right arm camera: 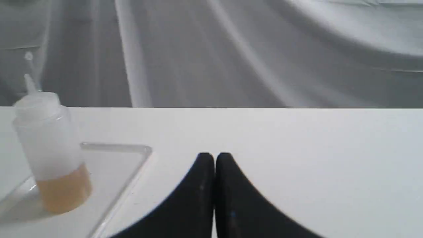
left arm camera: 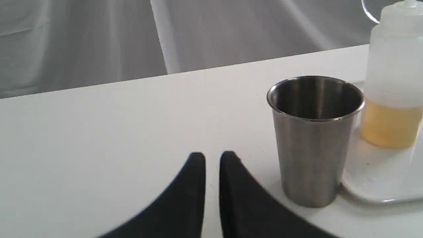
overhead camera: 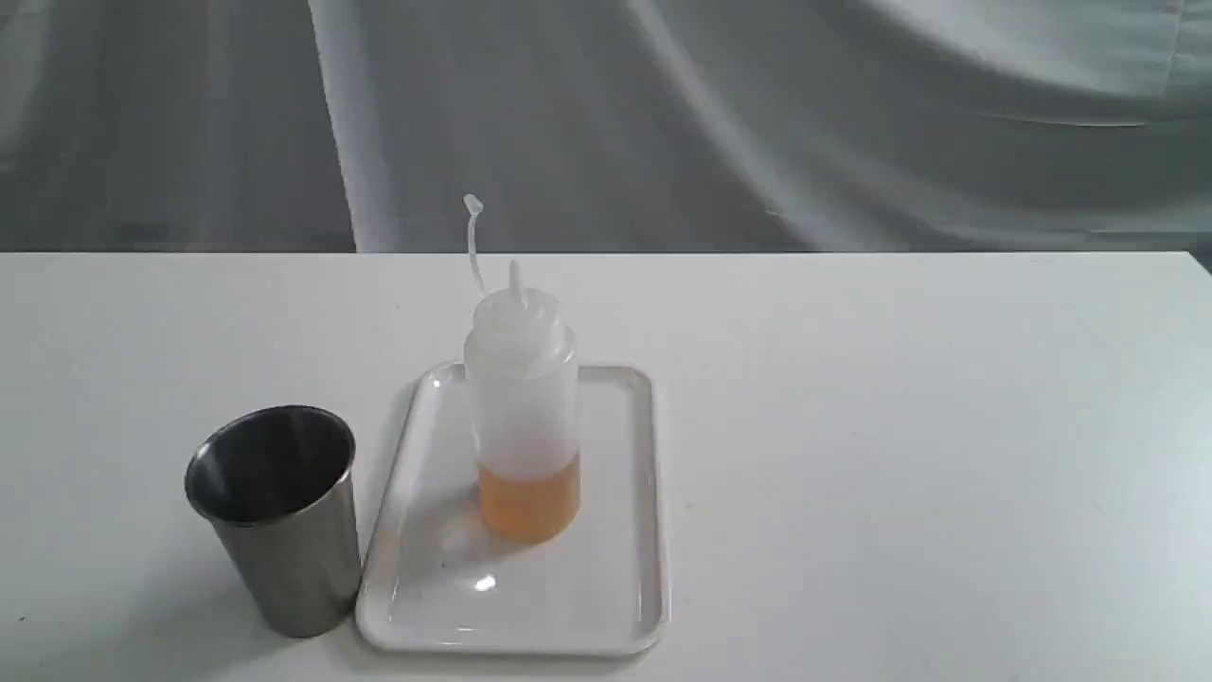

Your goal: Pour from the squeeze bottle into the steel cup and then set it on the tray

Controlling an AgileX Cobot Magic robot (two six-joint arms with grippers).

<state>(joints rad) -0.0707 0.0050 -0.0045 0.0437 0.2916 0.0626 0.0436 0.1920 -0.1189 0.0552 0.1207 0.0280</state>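
Observation:
The squeeze bottle [overhead camera: 523, 417] stands upright on the white tray [overhead camera: 606, 587], amber liquid filling its lower part and its cap strap sticking up. The steel cup [overhead camera: 275, 516] stands on the table just left of the tray, touching or nearly touching its rim. Neither gripper shows in the exterior view. In the left wrist view my left gripper [left arm camera: 212, 155] is open and empty, with the cup [left arm camera: 314, 138] and the bottle [left arm camera: 393, 82] apart from it. In the right wrist view my right gripper [right arm camera: 214, 155] is shut and empty, away from the bottle [right arm camera: 51, 152] and the tray [right arm camera: 132, 155].
The white table [overhead camera: 900, 455] spreads wide to the right of the tray and behind it. Its far edge meets a grey draped cloth backdrop [overhead camera: 757, 114].

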